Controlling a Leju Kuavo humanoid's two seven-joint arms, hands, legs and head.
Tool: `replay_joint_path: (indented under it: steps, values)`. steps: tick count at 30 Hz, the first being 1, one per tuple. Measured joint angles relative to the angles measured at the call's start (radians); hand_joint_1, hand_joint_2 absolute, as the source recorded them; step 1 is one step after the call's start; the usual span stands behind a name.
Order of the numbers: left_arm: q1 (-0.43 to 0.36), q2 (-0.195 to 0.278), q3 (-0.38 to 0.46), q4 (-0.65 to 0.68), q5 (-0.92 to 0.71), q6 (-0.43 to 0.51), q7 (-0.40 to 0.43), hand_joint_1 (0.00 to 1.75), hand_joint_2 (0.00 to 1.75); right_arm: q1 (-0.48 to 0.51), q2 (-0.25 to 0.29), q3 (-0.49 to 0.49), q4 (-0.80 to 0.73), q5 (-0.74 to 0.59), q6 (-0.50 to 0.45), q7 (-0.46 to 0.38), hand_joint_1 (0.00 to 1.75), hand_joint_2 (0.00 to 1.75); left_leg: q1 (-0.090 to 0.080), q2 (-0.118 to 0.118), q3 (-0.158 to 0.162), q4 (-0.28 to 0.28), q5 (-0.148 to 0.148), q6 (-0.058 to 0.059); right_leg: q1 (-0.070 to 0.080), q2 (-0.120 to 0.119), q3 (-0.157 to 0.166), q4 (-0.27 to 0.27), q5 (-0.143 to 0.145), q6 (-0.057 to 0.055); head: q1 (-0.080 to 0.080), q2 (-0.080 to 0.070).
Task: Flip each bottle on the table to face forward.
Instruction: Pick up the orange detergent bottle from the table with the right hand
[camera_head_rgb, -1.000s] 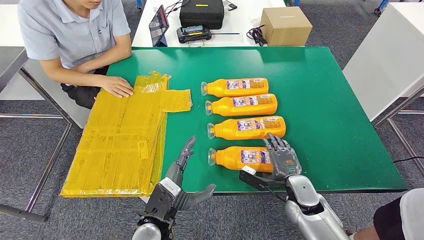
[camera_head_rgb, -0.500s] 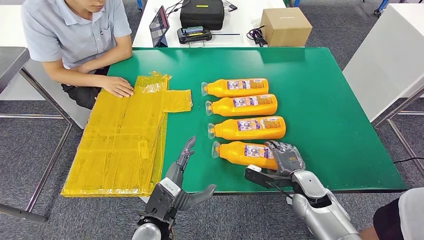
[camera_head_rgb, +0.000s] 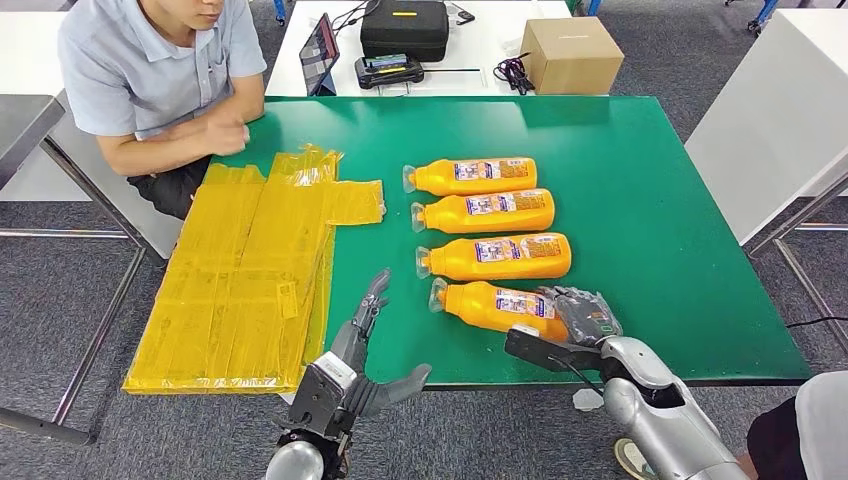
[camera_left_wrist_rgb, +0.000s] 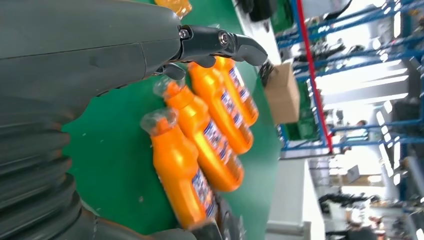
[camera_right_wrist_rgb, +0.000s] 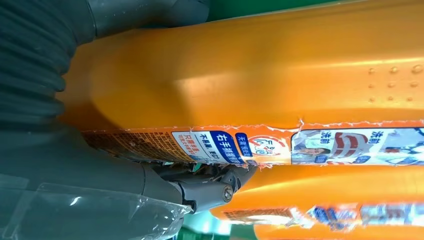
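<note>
Right hand (camera_head_rgb: 583, 318) is wrapped around the base of the nearest glossy orange bottle (camera_head_rgb: 492, 307), tilted at the green table's (camera_head_rgb: 650, 200) front edge beside three more, while the left hand (camera_head_rgb: 362, 345) hovers empty, fingers spread.

Four orange bottles lying on their sides in a column, clear caps leftward, labels up. Far bottle (camera_head_rgb: 470, 175), second bottle (camera_head_rgb: 483, 210), third bottle (camera_head_rgb: 495, 256) parallel. Nearest bottle (camera_head_rgb: 492, 307) skewed, base possibly raised.
</note>
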Motion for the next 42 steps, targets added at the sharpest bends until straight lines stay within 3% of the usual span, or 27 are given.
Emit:
replay_joint_path:
  steps: [6,17,25,35,42]
  values:
    - [-0.016,-0.009,0.001,0.021,0.055,0.051,-0.040,0.00,1.75,0.045,0.011,-0.055,-0.021,-0.146,-0.024,-0.101,1.75,1.75,0.000,0.001,0.001,0.000,-0.001,0.000,0.000,0.001,0.001,0.000,0.000,0.000,0.000,0.000]
    - [-0.034,-0.022,0.002,0.066,0.145,0.111,-0.098,0.00,1.75,0.127,0.098,-0.135,-0.097,-0.270,-0.034,-0.199,1.75,1.75,0.000,0.002,0.000,0.000,-0.001,0.000,0.001,0.002,0.000,0.000,0.000,0.000,0.000,0.000]
    - [-0.055,-0.025,-0.002,0.177,0.361,-0.077,-0.076,0.00,1.75,0.131,0.174,-0.152,-0.155,-0.382,0.017,-0.259,1.75,1.75,0.000,0.001,-0.003,0.000,0.000,0.000,0.000,0.001,-0.002,0.000,0.000,0.000,0.000,0.000]
    - [-0.080,-0.026,0.001,0.234,0.472,-0.137,-0.108,0.00,1.75,0.097,0.218,-0.148,-0.184,-0.452,0.051,-0.285,1.74,1.75,0.000,0.001,-0.004,0.000,0.000,0.000,0.000,0.001,-0.003,0.000,0.000,0.000,0.000,0.000]
    - [-0.105,-0.027,0.000,0.236,0.497,-0.172,-0.135,0.00,1.75,0.056,0.221,-0.108,-0.166,-0.471,0.136,-0.300,1.71,1.75,0.000,0.001,-0.004,0.000,0.000,0.000,0.000,0.001,-0.003,0.000,0.000,0.000,0.000,0.000]
